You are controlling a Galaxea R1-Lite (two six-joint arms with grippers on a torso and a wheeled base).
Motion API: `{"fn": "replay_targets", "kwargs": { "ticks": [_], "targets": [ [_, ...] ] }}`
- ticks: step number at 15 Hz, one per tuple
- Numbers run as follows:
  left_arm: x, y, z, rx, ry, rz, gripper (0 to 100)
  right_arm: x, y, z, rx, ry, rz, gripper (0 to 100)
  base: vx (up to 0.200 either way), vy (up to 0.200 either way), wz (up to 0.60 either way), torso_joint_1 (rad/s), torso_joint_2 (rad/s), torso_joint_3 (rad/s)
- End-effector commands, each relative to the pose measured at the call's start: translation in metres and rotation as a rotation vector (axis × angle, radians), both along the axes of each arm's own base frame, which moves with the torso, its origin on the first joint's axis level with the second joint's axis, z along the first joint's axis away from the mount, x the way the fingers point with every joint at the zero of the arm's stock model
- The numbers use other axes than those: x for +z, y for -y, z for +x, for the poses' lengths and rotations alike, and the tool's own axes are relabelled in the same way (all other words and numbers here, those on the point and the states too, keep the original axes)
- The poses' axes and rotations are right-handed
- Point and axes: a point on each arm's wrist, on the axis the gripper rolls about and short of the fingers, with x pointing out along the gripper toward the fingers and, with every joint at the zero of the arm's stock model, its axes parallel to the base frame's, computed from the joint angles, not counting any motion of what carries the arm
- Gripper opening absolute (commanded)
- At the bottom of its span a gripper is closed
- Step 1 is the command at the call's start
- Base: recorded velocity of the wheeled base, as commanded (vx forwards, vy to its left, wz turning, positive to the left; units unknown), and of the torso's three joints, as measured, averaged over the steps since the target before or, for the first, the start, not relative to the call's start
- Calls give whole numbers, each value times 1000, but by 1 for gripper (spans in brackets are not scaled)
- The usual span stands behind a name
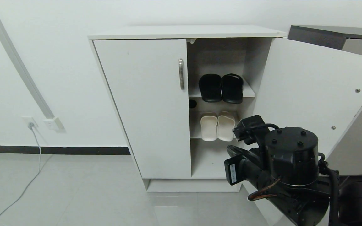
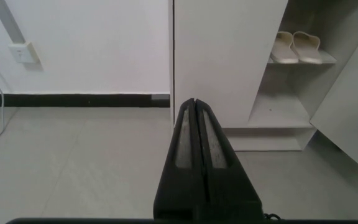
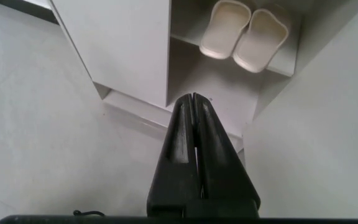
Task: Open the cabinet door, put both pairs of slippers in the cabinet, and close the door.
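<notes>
The white cabinet (image 1: 143,110) stands against the wall with its left door shut and its right door (image 1: 309,91) swung wide open. A black pair of slippers (image 1: 221,88) sits on the upper shelf. Below it, a white pair of slippers (image 1: 217,126) rests on the middle shelf, toes inward. My right gripper (image 3: 194,102) is shut on nothing, low in front of the open half, with the white pair of slippers (image 3: 244,31) ahead and the open door (image 3: 328,137) beside it. My left gripper (image 2: 194,106) is shut and empty, low over the floor, facing the cabinet's left front corner.
A metal handle (image 1: 181,74) runs down the shut door's edge. A small dark hole is in the back wall above the left of the middle shelf. A wall socket with a grey cable (image 1: 30,124) is at the left. A grey cabinet (image 1: 341,37) stands behind the open door.
</notes>
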Motion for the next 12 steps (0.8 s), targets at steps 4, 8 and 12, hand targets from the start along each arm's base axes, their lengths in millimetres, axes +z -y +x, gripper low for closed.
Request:
{"fn": "replay_targets", "kwargs": {
  "ticks": [4,8,12],
  "targets": [
    [0,0,0,0,0,1,0,-1,0,0,0,-1,-4,0,0,0,0,33,-296,-349],
    [0,0,0,0,0,1,0,-2,-1,0,0,-3,-6,0,0,0,0,69,-508,-353],
    [0,0,0,0,0,1,0,-2,-1,1,0,-4,-6,0,0,0,0,132,-464,-338]
  ]
}}
